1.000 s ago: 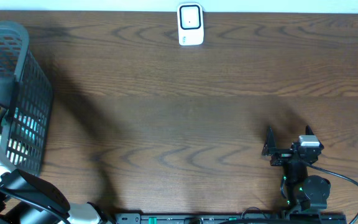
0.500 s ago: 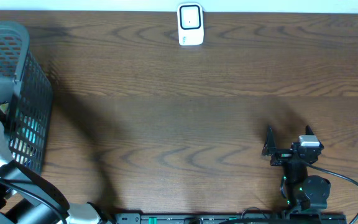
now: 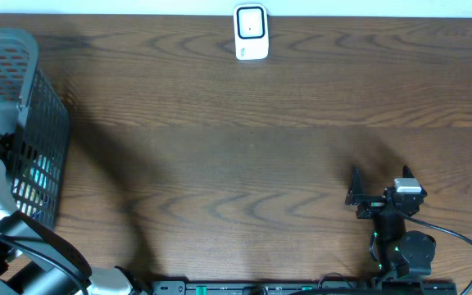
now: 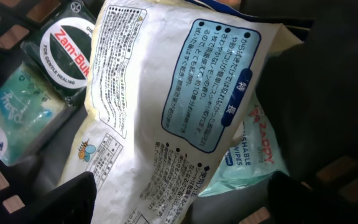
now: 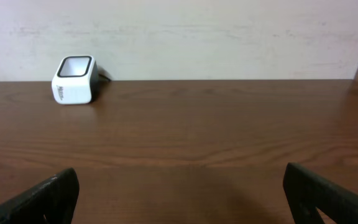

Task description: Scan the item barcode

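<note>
We have the left end effector [image 4: 179, 202] inside the basket [image 3: 31, 90], fingers apart. The white printed pouch [image 4: 166, 93] lies straight ahead of it and reaches down between the fingers, with the Zam-Buk pack [image 4: 67, 53] ahead-left and a wipes pack [image 4: 253, 152] ahead-right under the pouch. The right end effector [image 5: 182, 193] is spread wide over the bench [image 5: 216, 137], the scanner [image 5: 74, 79] well ahead to its left.

The dark green pack reads "Zam-Buk" and "FOR GENTLE HEALING". The white pouch [image 4: 166, 106] carries Japanese print. The teal pack [image 4: 257, 158] reads "WIPES", possibly "ZAPPY" above.
</note>
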